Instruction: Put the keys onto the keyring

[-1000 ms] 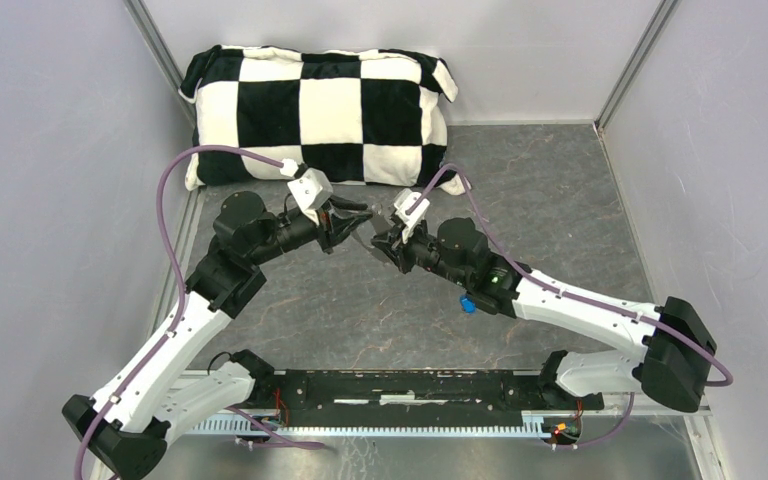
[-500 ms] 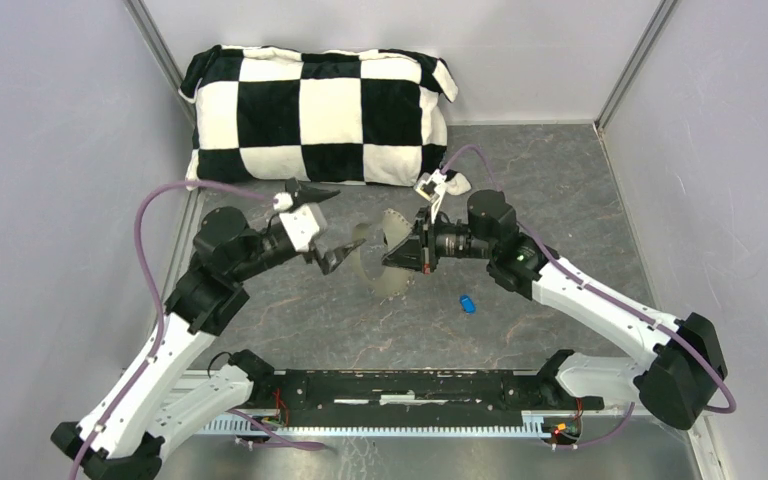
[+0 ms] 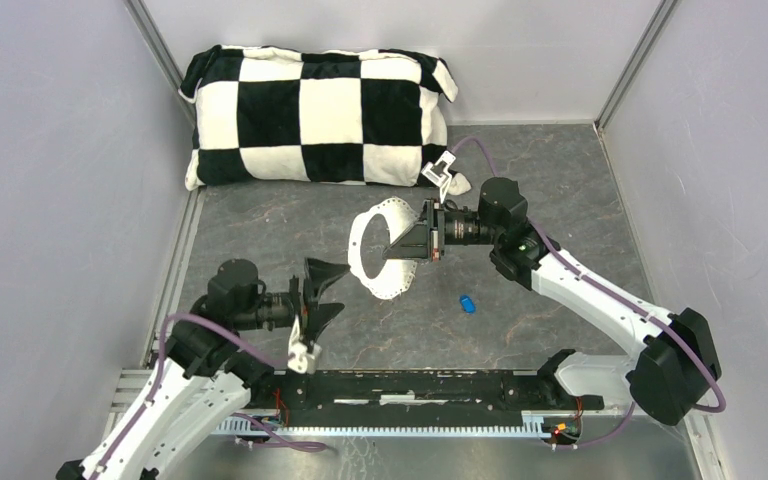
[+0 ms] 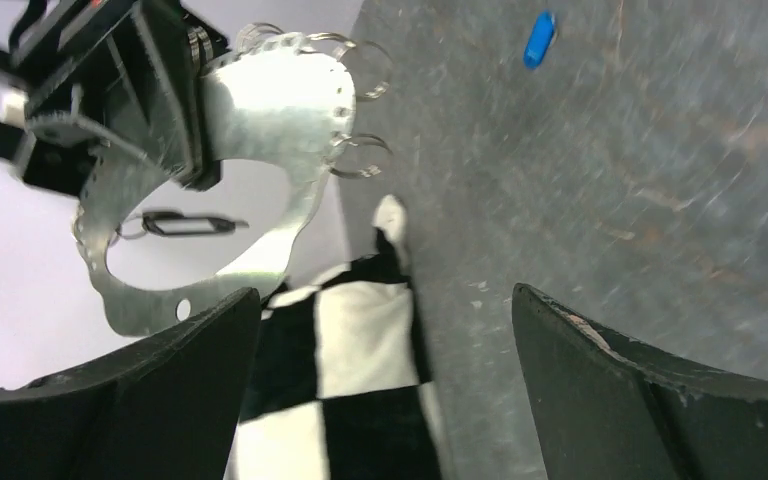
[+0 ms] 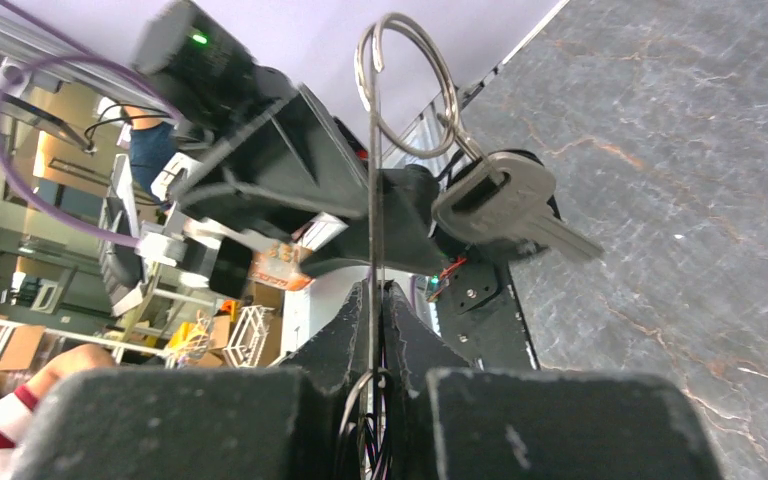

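The keyring [image 3: 378, 250] is a wide, flat silvery loop held up off the table on edge, with my right gripper [image 3: 401, 247] shut on its rim. In the right wrist view the keyring [image 5: 372, 190] shows as a thin edge between the shut fingers [image 5: 340, 335]. A small split ring [image 5: 406, 92] on it carries the silvery key [image 5: 495, 203]. The blue key [image 3: 468, 304] lies loose on the table near the right forearm and shows as the blue key [image 4: 538, 38] in the left wrist view. My left gripper [image 3: 322, 291] stands open and holds nothing, left of and below the keyring [image 4: 260, 110].
A black-and-white checked pillow [image 3: 320, 100] lies against the back wall. Grey walls close in the table on the left, right and back. The black base rail [image 3: 410, 385] runs along the near edge between the two arm bases.
My left gripper opened, let go near the keyring and drew back to the near left. My right gripper turned and moved right and back a little, carrying the keyring.
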Action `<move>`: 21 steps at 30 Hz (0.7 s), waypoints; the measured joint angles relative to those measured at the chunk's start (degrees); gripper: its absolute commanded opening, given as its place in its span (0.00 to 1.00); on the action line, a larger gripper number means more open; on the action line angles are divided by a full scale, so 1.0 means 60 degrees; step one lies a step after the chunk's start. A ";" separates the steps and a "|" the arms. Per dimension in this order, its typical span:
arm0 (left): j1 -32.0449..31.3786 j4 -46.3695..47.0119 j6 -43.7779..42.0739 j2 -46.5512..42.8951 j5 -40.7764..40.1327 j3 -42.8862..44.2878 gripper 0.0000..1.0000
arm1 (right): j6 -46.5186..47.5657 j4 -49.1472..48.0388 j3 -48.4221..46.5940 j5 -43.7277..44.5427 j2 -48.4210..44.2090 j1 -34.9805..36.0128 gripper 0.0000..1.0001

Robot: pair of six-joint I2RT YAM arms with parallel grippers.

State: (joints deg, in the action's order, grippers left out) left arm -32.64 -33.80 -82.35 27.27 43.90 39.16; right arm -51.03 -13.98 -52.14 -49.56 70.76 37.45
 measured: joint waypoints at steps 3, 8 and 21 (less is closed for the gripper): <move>0.0000 0.0681 -0.2065 -0.0729 0.0073 -0.1242 0.99 | -0.0430 -0.0208 0.0000 -0.0138 0.0153 -0.0007 0.00; -0.0011 0.2524 -0.4229 -0.1064 0.0310 -0.2634 0.96 | -0.0936 -0.0506 0.0004 -0.0273 0.0270 -0.0033 0.00; 0.0018 0.4728 -0.5730 -0.0954 0.1031 -0.3169 0.87 | -0.1738 -0.1260 0.0051 -0.0718 0.0270 -0.0058 0.00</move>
State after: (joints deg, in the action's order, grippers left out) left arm -32.53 -5.43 -116.73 21.54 50.09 20.14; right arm -61.45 -21.54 -51.83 -53.87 72.38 37.10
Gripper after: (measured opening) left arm 0.899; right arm 0.077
